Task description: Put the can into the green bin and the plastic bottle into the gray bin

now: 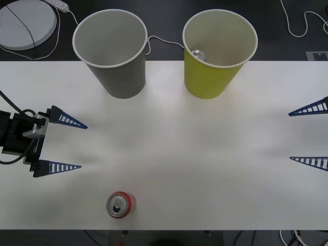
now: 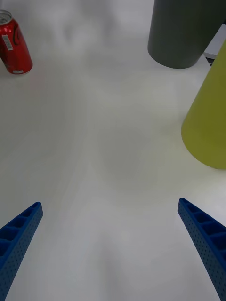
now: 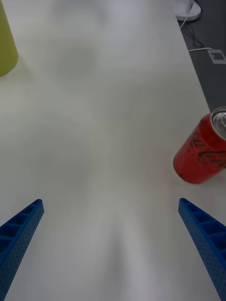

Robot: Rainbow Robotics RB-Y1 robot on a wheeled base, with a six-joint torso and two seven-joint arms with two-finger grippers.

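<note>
The red can (image 1: 121, 204) stands upright near the table's front edge, left of centre; it also shows in both wrist views (image 3: 202, 153) (image 2: 14, 44). At the back stand the gray bin (image 1: 110, 48) (image 2: 183, 33) and, to its right, the green bin (image 1: 219, 51) (image 2: 209, 122) (image 3: 5, 47). Another can's silver top (image 1: 198, 54) lies inside the green bin. My left gripper (image 1: 83, 146) (image 3: 110, 201) hovers open at the table's left side, behind and left of the red can. At the right edge my right gripper (image 1: 290, 136) (image 2: 109, 202) is open, holding nothing. The plastic bottle is out of view.
The white table (image 1: 179, 154) stretches bare between the two grippers. Behind it, on the dark floor, are a round white disc (image 1: 25, 20) at the far left and loose white cables (image 1: 164, 41). The red can sits close to the front edge.
</note>
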